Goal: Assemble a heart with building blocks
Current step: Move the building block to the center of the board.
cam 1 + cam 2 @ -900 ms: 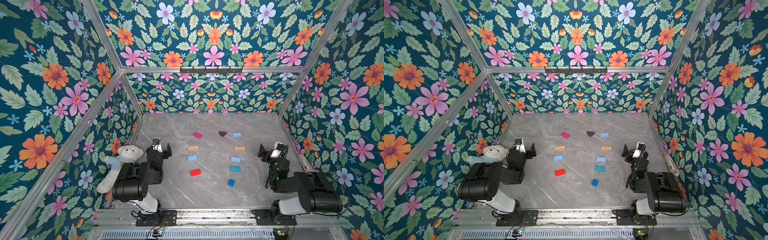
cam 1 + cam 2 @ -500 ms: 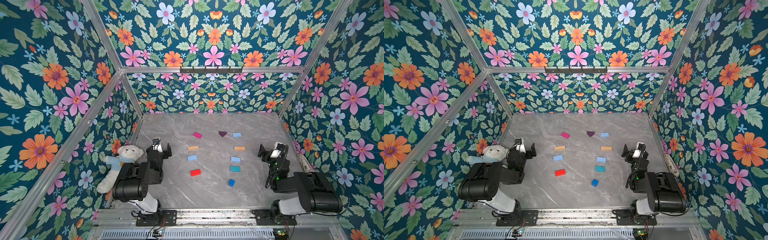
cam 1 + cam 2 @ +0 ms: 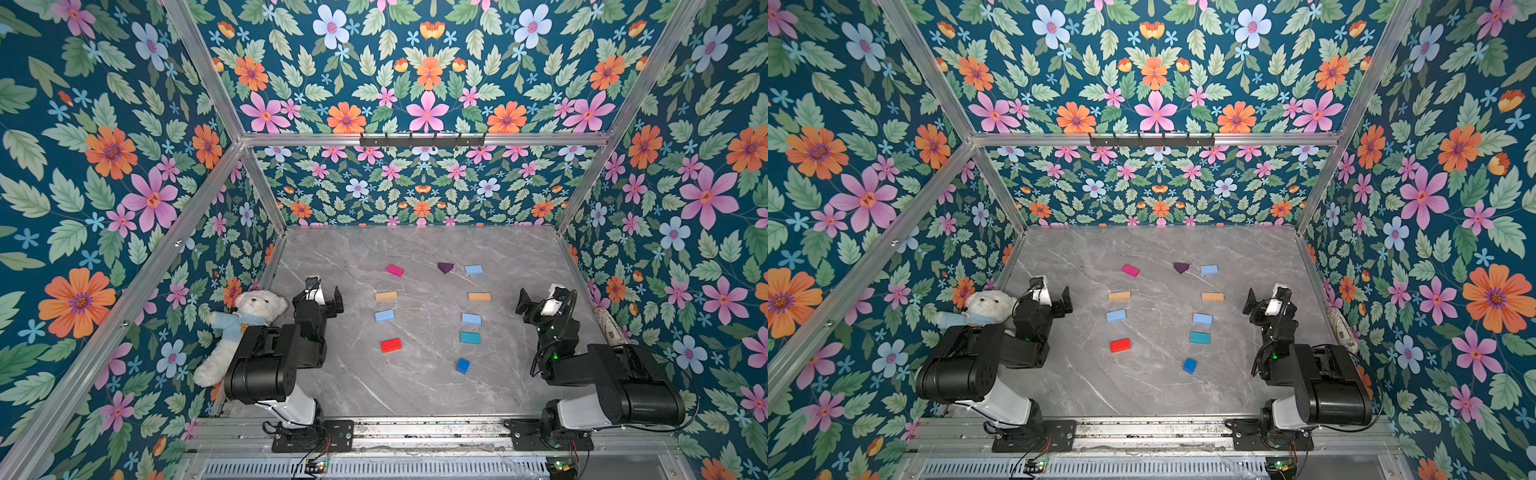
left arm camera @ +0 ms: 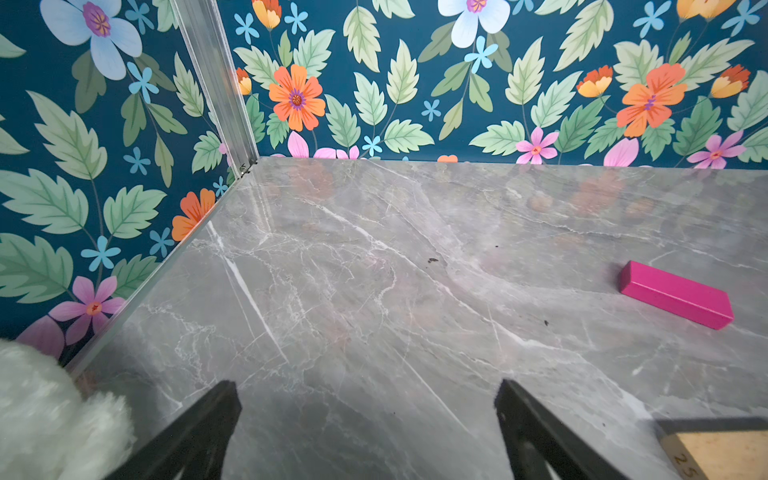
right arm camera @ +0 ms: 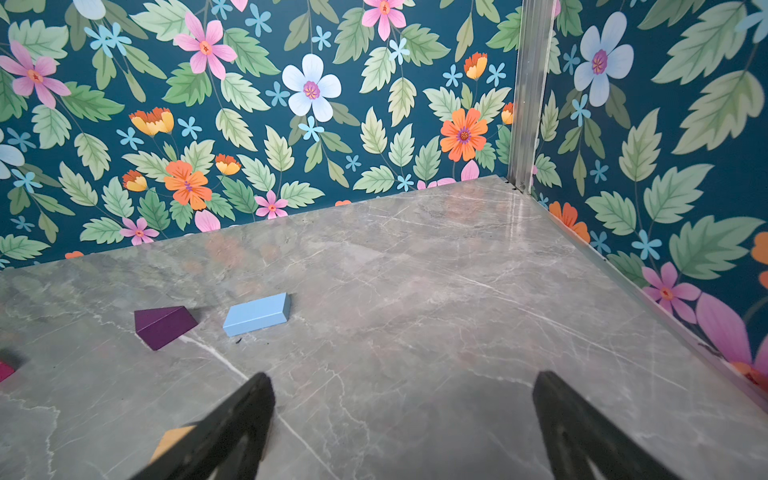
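Unchanged against the views of a second back: ten small painted building blocks (image 3: pixel 386 296) lying flat and well apart on the grey marble tabletop (image 3: pixel 415 395) between the two arms. Ranged from the magenta brick (image 3: pixel 394 270), purple wedge (image 3: pixel 445 267) and light blue brick (image 3: pixel 473 269) at the far end down to the red brick (image 3: pixel 390 345), teal brick (image 3: pixel 470 337) and dark blue cube (image 3: pixel 462 365) nearer the bases. Left gripper (image 4: pixel 368 386), beside the white teddy bear (image 3: pixel 249 316), and right gripper (image 5: pixel 403 378) at the opposite side, both low, spread wide and empty; so, by this reading, no heart begun, with every piece left to gather.
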Controlling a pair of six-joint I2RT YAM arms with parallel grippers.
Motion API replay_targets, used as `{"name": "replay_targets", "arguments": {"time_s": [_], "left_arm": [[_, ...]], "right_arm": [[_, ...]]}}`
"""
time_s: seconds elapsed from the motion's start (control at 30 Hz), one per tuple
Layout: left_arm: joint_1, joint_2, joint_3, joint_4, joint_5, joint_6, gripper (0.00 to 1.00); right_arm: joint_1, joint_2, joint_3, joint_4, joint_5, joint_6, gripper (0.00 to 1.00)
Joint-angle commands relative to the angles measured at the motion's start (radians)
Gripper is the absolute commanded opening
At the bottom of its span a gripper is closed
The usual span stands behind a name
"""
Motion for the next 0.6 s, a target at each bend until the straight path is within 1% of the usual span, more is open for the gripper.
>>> {"name": "replay_targets", "arguments": {"time_s": [0.0, 0.1, 0.2, 0.33, 0.37, 0.4, 0.43, 0.47, 0.5, 0.53, 0.57], "left_arm": [[0.002, -0.002, -0.001, 0.016, 0.002, 0.001, 1.00], [0.001, -0.001, -0.001, 0.016, 0.002, 0.001, 1.00], [0.003, 0.000, 0.001, 0.014, 0.003, 0.001, 1.00], [0.013, 0.005, 0.009, 0.004, 0.017, -0.010, 1.00], [0.013, 0.002, 0.009, 0.003, 0.015, -0.008, 1.00], [0.013, -0.006, 0.006, -0.005, 0.011, -0.005, 1.00], [0.013, -0.020, 0.009, -0.012, 0.007, -0.001, 1.00], [0.008, -0.057, 0.025, -0.047, -0.010, 0.003, 1.00], [-0.005, -0.128, 0.066, -0.204, -0.039, 0.009, 1.00], [-0.021, -0.193, 0.131, -0.386, -0.085, -0.018, 1.00], [-0.024, -0.230, 0.211, -0.557, -0.101, -0.071, 1.00]], "right_arm": [[0.000, 0.001, 0.001, 0.034, -0.003, -0.006, 0.99], [0.001, 0.000, 0.001, 0.034, -0.003, -0.005, 0.99], [0.000, 0.001, 0.020, -0.003, 0.064, 0.022, 0.99], [0.000, 0.002, 0.020, -0.003, 0.090, 0.025, 0.99], [0.010, -0.017, 0.029, -0.016, 0.164, 0.040, 1.00], [0.035, -0.075, 0.056, -0.101, 0.275, 0.051, 1.00], [0.051, -0.149, 0.114, -0.273, 0.330, 0.056, 1.00], [0.055, -0.204, 0.190, -0.437, 0.338, 0.072, 1.00], [0.054, -0.247, 0.281, -0.595, 0.348, 0.117, 1.00], [0.049, -0.270, 0.376, -0.735, 0.335, 0.160, 0.99], [0.037, -0.270, 0.460, -0.853, 0.272, 0.171, 0.99]]}}
